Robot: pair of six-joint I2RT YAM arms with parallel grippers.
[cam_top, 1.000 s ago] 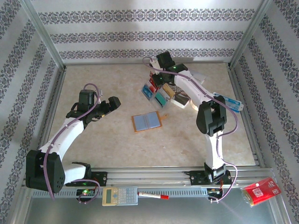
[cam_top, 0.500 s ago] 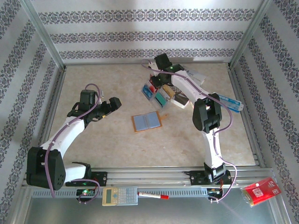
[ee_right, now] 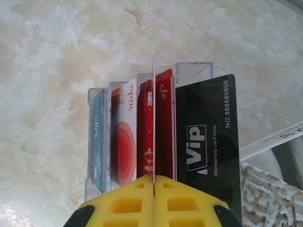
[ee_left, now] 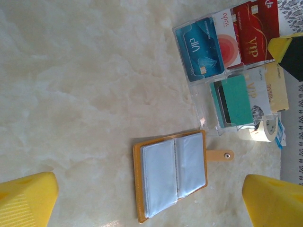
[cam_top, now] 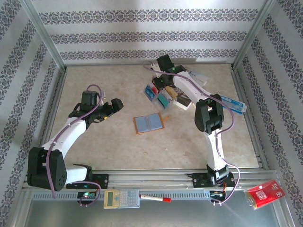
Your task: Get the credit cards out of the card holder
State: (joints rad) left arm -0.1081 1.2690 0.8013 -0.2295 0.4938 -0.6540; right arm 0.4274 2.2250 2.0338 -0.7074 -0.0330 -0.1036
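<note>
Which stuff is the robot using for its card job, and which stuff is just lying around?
For the job: card holder; cards in the clear rack; right gripper pinching a card.

Just lying about: calculator; marker; red packet; tape roll; white-and-blue box.

right claw (ee_right: 154, 183) pinching credit card (ee_right: 154, 118) | nudged left over clear rack (ee_right: 191, 67) | right elbow (cam_top: 209, 114) pulled inward
</note>
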